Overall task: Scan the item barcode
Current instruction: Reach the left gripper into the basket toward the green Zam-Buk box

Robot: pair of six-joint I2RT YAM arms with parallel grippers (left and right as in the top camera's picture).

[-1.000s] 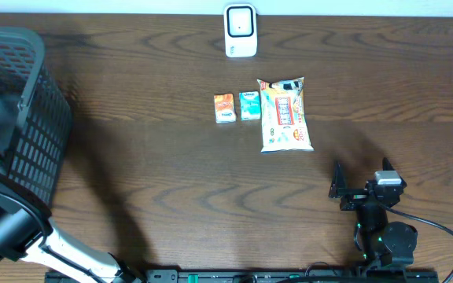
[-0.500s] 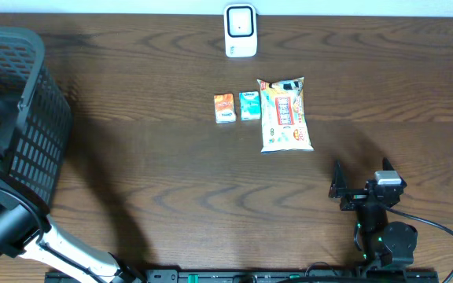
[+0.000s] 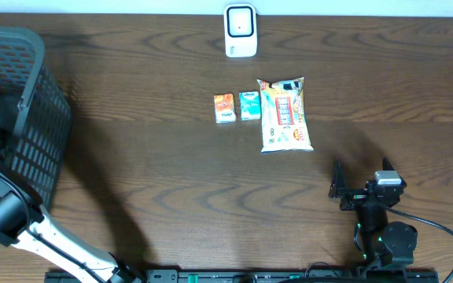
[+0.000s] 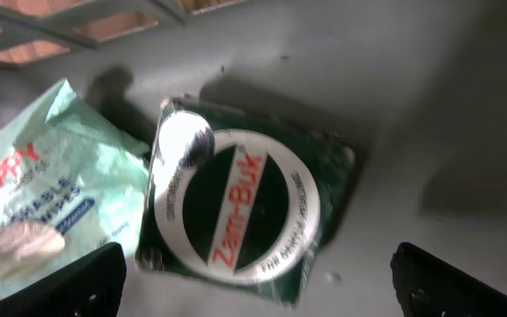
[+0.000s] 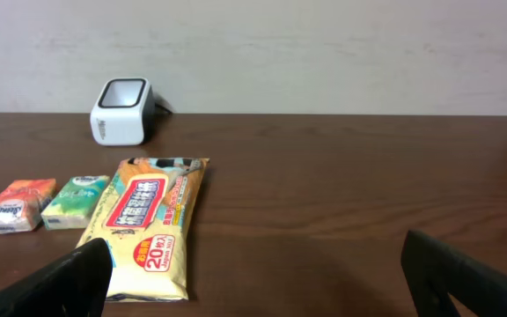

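Note:
My left gripper (image 4: 255, 283) hangs open inside the grey basket (image 3: 34, 110), its two fingers wide apart. Just beyond them a dark green Zam-Buk box (image 4: 249, 202) lies flat on the basket's grey floor, untouched, with no barcode showing on its top face. A pale green packet (image 4: 47, 211) lies to its left. In the overhead view the left arm (image 3: 2, 216) hides this gripper. My right gripper (image 5: 258, 277) stands open and empty low over the table (image 3: 362, 179), facing the white scanner (image 5: 121, 110) at the far edge (image 3: 241, 31).
On the table between the right gripper and the scanner lie a yellow wipes pack (image 3: 285, 115), a teal tissue pack (image 3: 249, 105) and an orange tissue pack (image 3: 224, 108). The basket's mesh wall (image 4: 69, 22) rises beyond the box. A cable trails from the right arm's base (image 3: 439, 232).
The left arm has shifted slightly over the basket. The right arm and the things on the table have not moved.

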